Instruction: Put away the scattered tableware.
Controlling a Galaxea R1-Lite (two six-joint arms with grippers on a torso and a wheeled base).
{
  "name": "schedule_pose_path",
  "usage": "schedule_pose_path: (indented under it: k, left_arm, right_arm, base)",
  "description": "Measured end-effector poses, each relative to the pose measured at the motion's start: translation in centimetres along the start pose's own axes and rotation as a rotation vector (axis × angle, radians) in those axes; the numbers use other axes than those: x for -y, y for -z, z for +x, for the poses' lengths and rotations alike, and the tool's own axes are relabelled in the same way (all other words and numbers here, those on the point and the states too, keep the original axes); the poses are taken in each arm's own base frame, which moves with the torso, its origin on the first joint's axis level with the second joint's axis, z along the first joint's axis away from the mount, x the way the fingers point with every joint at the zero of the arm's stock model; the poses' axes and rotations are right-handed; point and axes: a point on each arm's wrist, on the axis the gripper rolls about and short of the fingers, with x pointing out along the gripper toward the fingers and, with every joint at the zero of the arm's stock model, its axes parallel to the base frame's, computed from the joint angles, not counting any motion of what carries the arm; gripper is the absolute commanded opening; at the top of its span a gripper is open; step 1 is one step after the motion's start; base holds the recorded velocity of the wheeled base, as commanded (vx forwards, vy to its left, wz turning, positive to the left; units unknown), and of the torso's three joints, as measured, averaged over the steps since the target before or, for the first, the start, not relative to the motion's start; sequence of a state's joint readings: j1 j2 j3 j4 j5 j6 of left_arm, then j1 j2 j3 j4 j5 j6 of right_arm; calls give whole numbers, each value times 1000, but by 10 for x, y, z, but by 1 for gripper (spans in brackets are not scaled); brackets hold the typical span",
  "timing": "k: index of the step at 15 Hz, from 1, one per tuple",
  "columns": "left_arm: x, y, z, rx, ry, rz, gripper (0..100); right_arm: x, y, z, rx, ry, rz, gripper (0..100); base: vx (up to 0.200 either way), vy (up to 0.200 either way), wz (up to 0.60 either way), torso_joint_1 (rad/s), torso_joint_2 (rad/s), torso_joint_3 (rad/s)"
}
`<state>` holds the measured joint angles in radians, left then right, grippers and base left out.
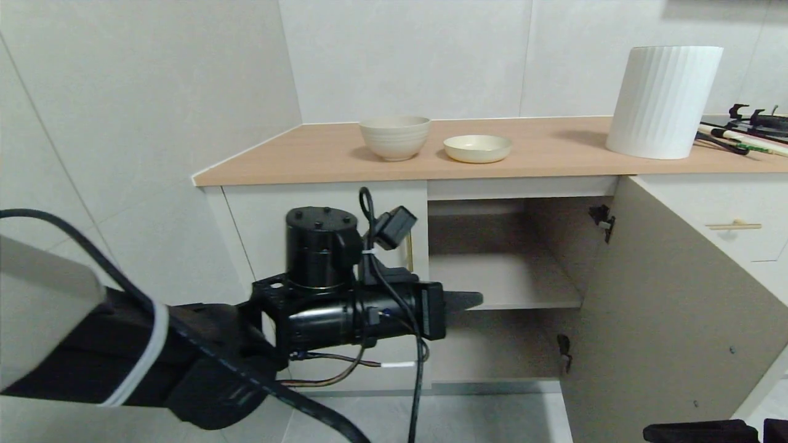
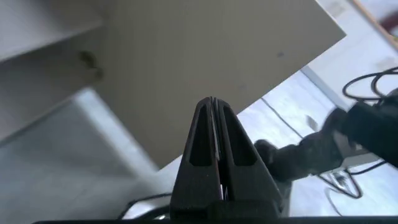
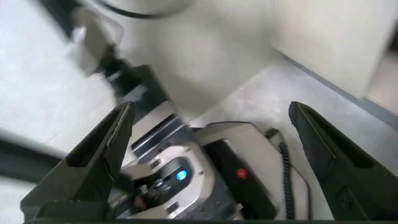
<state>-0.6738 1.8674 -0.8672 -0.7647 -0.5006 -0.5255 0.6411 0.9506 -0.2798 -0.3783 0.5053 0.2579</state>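
1. Utensils, on the counter far right of the left claw: handles run off the edge; kinds too small to tell.
2. Cabinet door, swung out just right of the claw: lower edge cut off.
3. Lower compartment, below the claw tip: left part hidden behind the arm.
4. Closed door, behind the claw's wrist: lower half covered.
5. Hinge, beyond the claw: blurred.
6. Right claw: finger bases out of frame.

Your left tool: pinched closed (left arm lies level) | your right tool: spread wide apart, nearly level.
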Motion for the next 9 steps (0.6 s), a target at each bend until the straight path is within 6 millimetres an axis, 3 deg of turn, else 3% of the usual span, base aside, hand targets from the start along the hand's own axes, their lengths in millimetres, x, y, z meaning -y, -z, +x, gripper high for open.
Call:
schedule_pose_path:
  k: [6,7,9]
  left_arm:
    - [-28,-9,-123,131,-295,-20,0]
    - [-27,-10,-136,143,-328,-32,100]
    - [-23,-13,-155,176,-367,-26,100]
  right_arm:
    - [15,-42,36,3,169,22,100]
    - [20,-50,44,0,200,28,100]
    - [35,-64,65,-1,294,44,100]
  base:
    - [0,0,0,0,0,0]
    - [0,0,0,0,0,0]
    - [0,0,0,0,0,0]
